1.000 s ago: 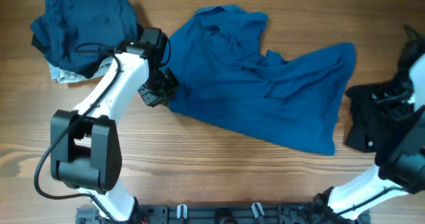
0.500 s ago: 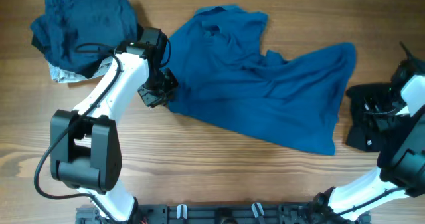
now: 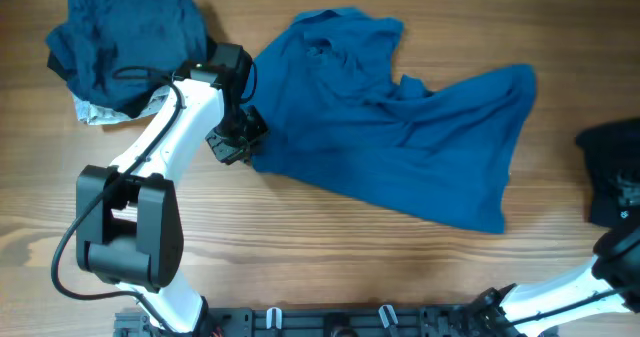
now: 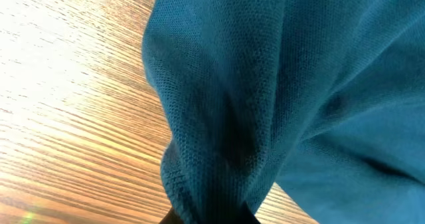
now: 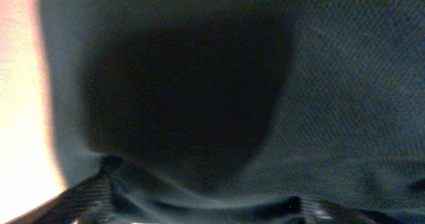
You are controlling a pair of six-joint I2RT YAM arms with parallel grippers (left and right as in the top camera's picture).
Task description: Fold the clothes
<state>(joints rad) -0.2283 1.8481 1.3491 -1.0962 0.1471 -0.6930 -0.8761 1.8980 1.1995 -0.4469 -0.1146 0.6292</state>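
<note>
- Since 1 second earlier, the right arm (image 3: 612, 262) had swung outward, and the black garment (image 3: 608, 167) had slid with it to the right edge of the table (image 3: 330, 262). The left gripper (image 3: 246, 139) and the medium-blue shirt (image 3: 400, 137) had not shifted.
- The 2 left fingers were pressed together, pinching a bunched edge of the medium-blue shirt. The rest of it lay crumpled on the wood, spreading away from those fingers toward the right arm's side.
- The right fingers were spread.
- Behind the left fingers, opposite the shirt, sat the navy pile (image 3: 125, 37), with a pale grey-white garment (image 3: 95, 114) peeking out beneath it.
- The step looked like flattening the shirt before any fold. Done well, that meant a firm pinch and a low, steady pull away from the cloth's bulk, then a 2nd hold on the far hem.
- The left wrist view showed the knit gathering into 1 tight ridge at the pinch, which the overhead view hid behind the gripper body.
- Only the overhead view gave the shirt's whole outline.
- The right wrist view showed mostly dark, blurred weave, presumably the black garment.
</note>
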